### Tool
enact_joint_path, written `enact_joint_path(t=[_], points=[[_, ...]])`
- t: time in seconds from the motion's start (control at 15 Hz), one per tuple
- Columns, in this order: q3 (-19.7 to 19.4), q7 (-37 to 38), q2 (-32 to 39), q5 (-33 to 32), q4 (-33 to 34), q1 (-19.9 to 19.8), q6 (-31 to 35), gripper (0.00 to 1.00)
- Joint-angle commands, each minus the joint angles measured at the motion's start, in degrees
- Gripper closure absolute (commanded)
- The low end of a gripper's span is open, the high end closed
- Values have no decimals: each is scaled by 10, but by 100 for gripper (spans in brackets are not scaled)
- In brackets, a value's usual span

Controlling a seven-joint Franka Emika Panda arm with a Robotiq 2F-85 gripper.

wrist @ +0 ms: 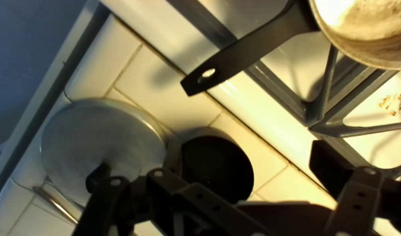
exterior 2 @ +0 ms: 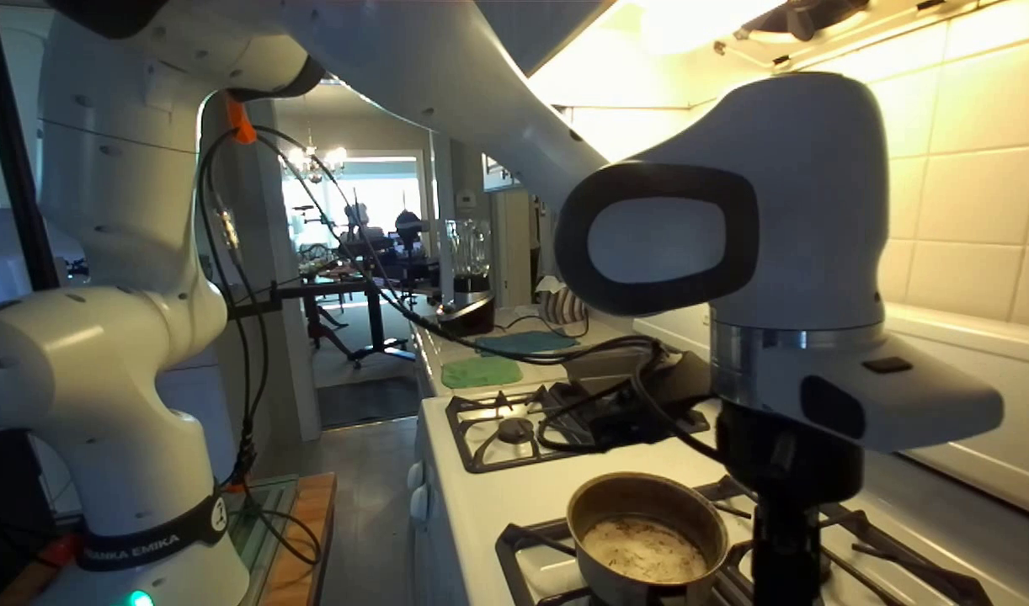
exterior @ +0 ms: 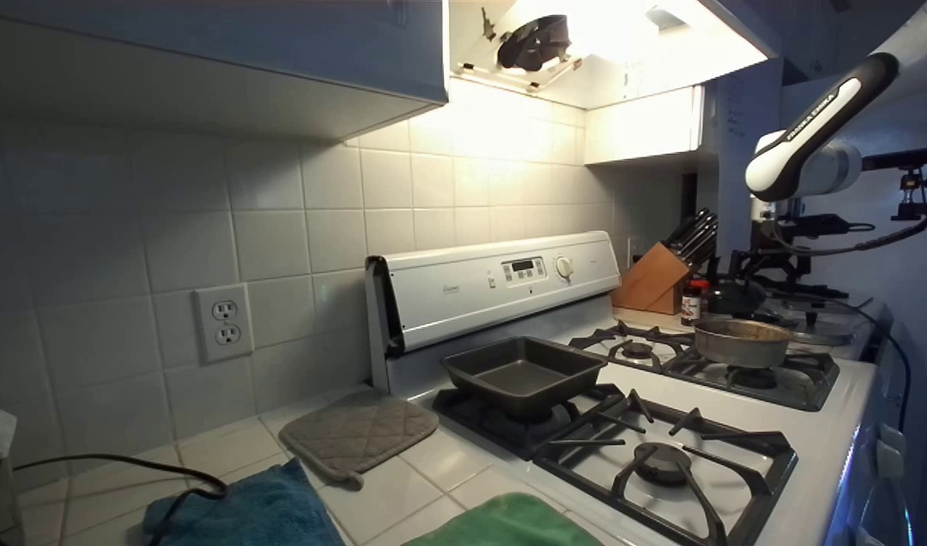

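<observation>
"FRANKA EMIKA" reads on my arm (exterior: 820,121) in an exterior view, the only view showing the knife block (exterior: 655,280); the jar (exterior: 691,305) beside it bears a label too small to read. My wrist view shows my end effector (wrist: 249,157) spread, a black pot (wrist: 217,167) visible between its fingers (wrist: 328,160), contact unclear. That pot sits on the tiled desk (wrist: 187,108) near its edge along the stove (wrist: 269,121), beside a knobbed lid (wrist: 92,131).

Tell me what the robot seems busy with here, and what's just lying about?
Probably involved, judging only by nearness:
gripper, open
black round vessel, seen between the jaws in the wrist view
knobbed lid, beside that vessel
saucepan, perhaps

Seemingly just lying about:
dark baking pan
knife block
quilted pot holder
blue cloth
green cloth
</observation>
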Motion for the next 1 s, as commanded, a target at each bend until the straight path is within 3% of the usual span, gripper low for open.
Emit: enact_joint_path(t=[0.0,0.07,0.53,0.93], points=[[-12,105,-73,-37,-82,27,-25,0],[-1,56,-24,-13,-31,9,-13,0],[-2,87,-54,-19,-66,14,-18,0],[-9,236,-54,3,-72,18,19,0]])
